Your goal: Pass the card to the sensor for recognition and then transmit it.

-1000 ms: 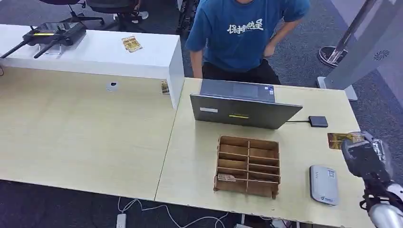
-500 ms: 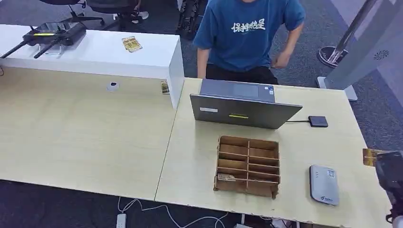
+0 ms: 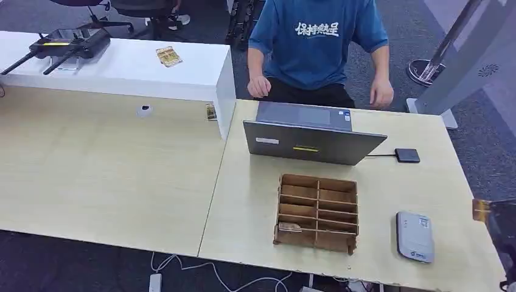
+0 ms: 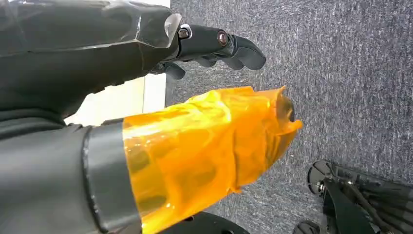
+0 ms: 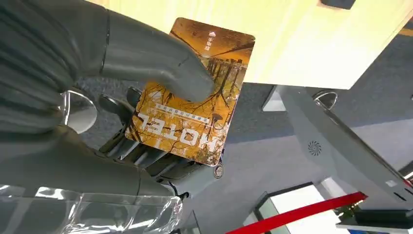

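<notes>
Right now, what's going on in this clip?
The robot's right hand holds a hotel card, thumb pressed on its face, out past the table's right edge. The white sensor lies on the table near that edge, not yet touched by the card. A person stands behind the laptop. The left hand hangs over the floor, holding nothing.

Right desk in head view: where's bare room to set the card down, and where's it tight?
Free: the strip between the wooden divider box and the desk's left edge, and the patch between the small black box and the card reader. Tight: between the laptop and divider box. The right hand holds the hotel card off the desk's right edge.
</notes>
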Tool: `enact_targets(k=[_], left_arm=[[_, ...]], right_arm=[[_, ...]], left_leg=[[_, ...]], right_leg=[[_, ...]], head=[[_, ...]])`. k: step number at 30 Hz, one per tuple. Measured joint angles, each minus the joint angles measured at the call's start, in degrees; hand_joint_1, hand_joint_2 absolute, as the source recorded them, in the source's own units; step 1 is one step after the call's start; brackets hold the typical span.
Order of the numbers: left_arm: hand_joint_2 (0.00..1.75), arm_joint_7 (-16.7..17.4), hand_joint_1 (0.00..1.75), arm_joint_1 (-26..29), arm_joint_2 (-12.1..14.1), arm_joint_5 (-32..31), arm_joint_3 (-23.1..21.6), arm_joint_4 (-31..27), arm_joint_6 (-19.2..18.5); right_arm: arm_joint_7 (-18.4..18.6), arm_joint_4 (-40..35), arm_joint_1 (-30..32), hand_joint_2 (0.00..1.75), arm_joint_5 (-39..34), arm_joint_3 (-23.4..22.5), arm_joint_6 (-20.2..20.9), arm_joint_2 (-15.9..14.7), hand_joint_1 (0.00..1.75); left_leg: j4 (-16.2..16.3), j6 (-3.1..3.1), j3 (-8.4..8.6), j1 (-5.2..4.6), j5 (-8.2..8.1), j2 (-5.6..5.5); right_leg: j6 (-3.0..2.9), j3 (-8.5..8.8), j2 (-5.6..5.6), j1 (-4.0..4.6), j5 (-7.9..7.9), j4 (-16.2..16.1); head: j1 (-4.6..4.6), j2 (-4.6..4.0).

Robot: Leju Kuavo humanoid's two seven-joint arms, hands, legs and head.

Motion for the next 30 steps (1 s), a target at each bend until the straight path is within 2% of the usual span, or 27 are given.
enact_targets(k=[17, 19, 23, 30], left_arm=[[0.00, 0.02, 0.00, -0.01, 0.00, 0.00, 0.02, 0.00, 0.00], [0.00, 0.35, 0.00, -0.03, -0.02, -0.31, 0.02, 0.00, 0.17], [0.00, 0.50, 0.00, -0.19, -0.11, -0.50, 0.02, 0.00, 0.17], [0.00, 0.55, 0.00, -0.18, -0.11, -0.55, 0.02, 0.00, 0.26]], right_arm=[[0.07, 0.87, -0.02, 1.75, 0.07, -0.11, 0.26, 0.00, 1.75], [2.19, 1.20, 0.13, 1.75, 2.01, 0.24, 4.37, 0.72, 1.75], [1.70, 2.91, 1.48, 1.75, 3.80, 2.01, 4.15, 3.50, 1.75], [1.62, 3.93, 1.69, 1.75, 3.54, 2.84, 4.24, 4.57, 1.75]], left_leg=[[0.00, 0.00, 0.00, 0.00, 0.00, 0.00], [-0.01, 0.00, 0.01, 0.02, 0.00, 0.01], [-0.01, -0.01, 0.00, 0.03, 0.00, -0.06], [-0.01, -0.01, 0.00, 0.03, 0.00, -0.01]], right_leg=[[0.00, 0.00, 0.00, 0.00, 0.00, 0.00], [0.00, 0.01, 0.03, 0.07, -0.01, 0.00], [0.01, -0.01, -0.06, 0.00, -0.02, 0.02], [0.01, -0.01, -0.02, 0.01, -0.03, 0.02]], head=[[-0.02, 0.00], [0.02, 0.00], [-0.02, 0.00], [-0.02, 0.00]])
